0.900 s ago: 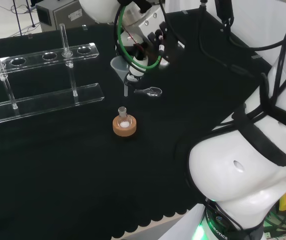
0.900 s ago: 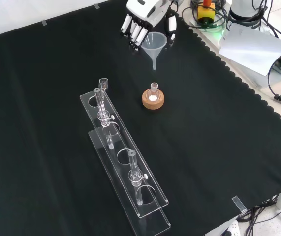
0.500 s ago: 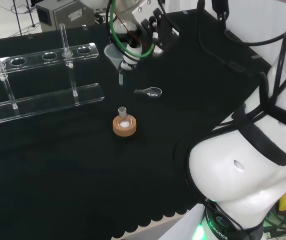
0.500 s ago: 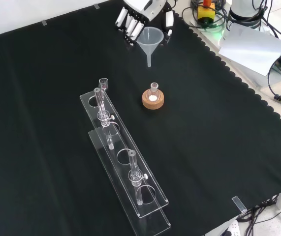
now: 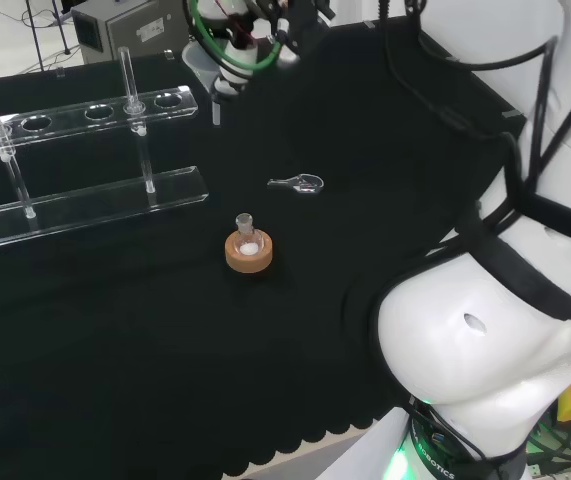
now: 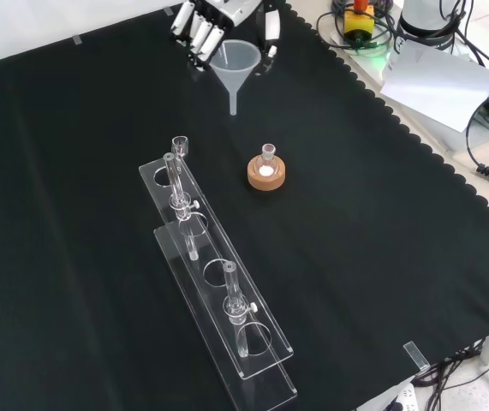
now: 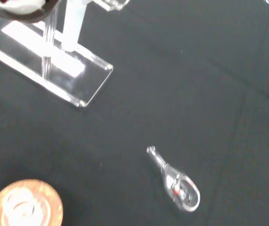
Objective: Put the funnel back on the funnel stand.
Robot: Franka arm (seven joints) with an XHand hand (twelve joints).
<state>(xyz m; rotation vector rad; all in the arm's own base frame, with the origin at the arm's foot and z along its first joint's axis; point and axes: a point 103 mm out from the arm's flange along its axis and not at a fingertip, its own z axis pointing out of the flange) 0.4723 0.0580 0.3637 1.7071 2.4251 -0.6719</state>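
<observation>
At the top centre of the front view, we see the hand (image 6: 218, 19) with its fingers curled round the clear funnel (image 6: 233, 67), held upright above the cloth, apart from the clear funnel stand (image 6: 218, 291) at lower centre.

The robot hand (image 6: 218, 19) hangs high above the cloth, fingers curled in a grasp.

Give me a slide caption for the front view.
Hand carries the funnel above the black cloth toward the clear rack.
</observation>
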